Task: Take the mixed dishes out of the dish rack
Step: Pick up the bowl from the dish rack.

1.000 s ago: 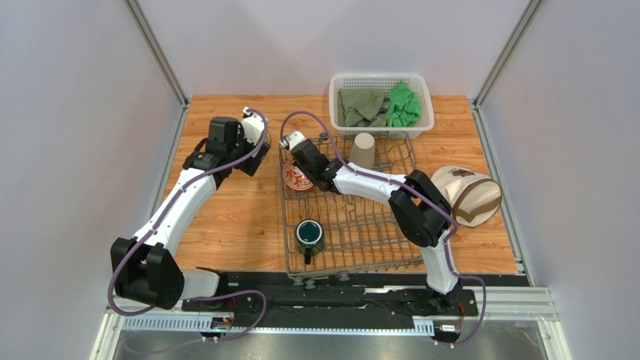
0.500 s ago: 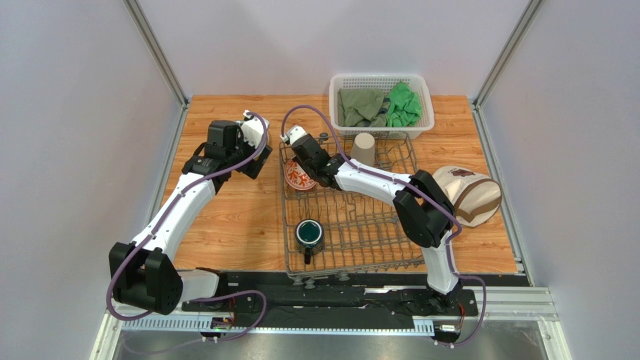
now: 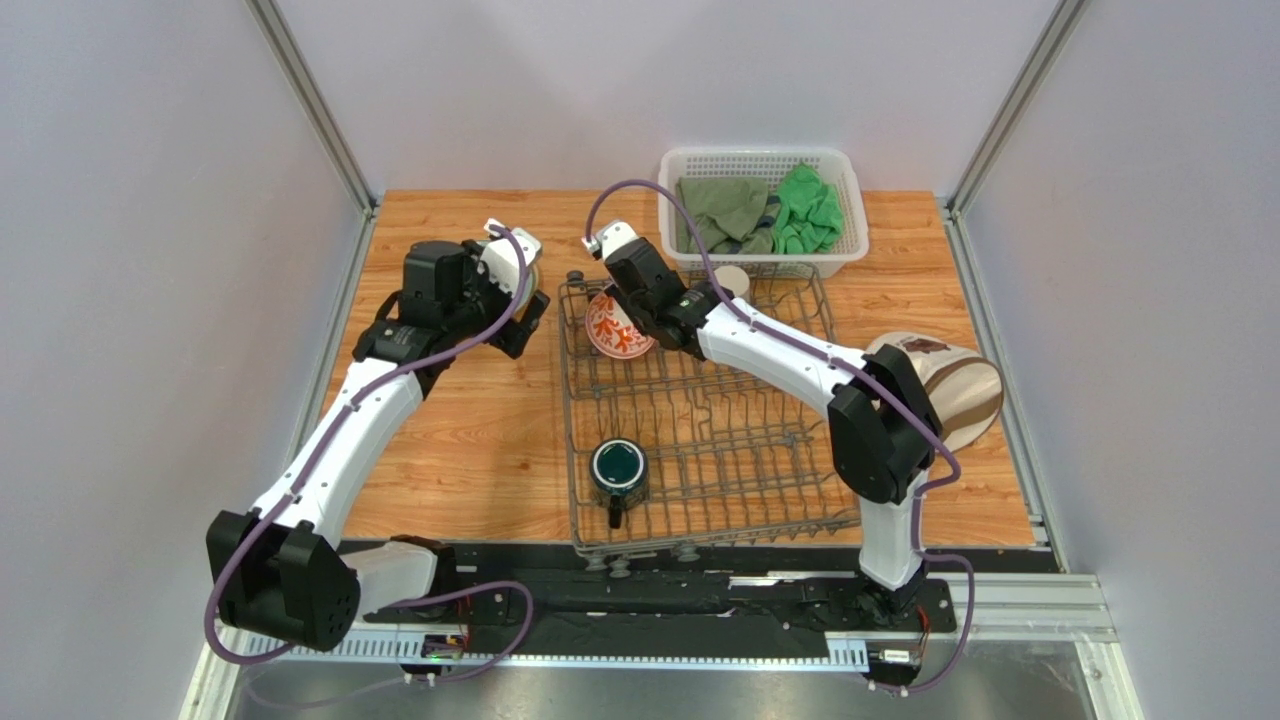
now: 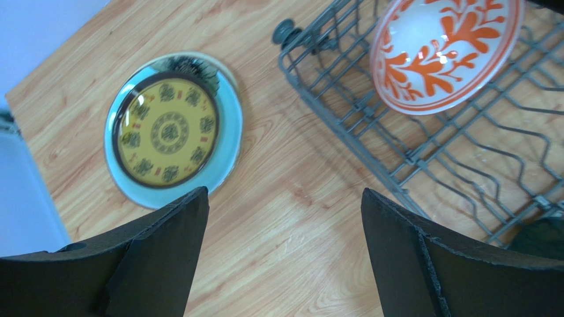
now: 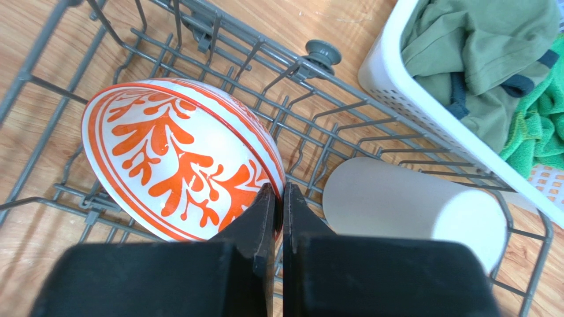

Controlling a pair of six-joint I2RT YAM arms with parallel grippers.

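Note:
The grey wire dish rack [image 3: 706,435] stands mid-table. My right gripper [image 3: 639,311] is shut on the rim of the small red-and-white patterned bowl [image 3: 613,327] and holds it tilted over the rack's far-left corner; its closed jaws pinch the rim in the right wrist view [image 5: 279,195]. The tall beige cup [image 5: 410,205] lies right beside the bowl [image 5: 172,158]. The dark teal mug [image 3: 618,468] sits in the rack's near left. My left gripper [image 4: 284,224] is open and empty over bare wood. The yellow-and-green plate [image 4: 169,125] lies on the table left of the rack, with a cream edge showing beneath it.
A white mesh basket [image 3: 762,162] with green cloths [image 5: 483,53] stands just behind the rack. A beige cap-like fabric thing [image 3: 939,390] lies right of the rack. Grey walls close in the left, right and far sides of the table.
My right gripper has carried the bowl up and toward the rack's far edge, closer to the beige cup. My left gripper has shifted slightly toward the rack.

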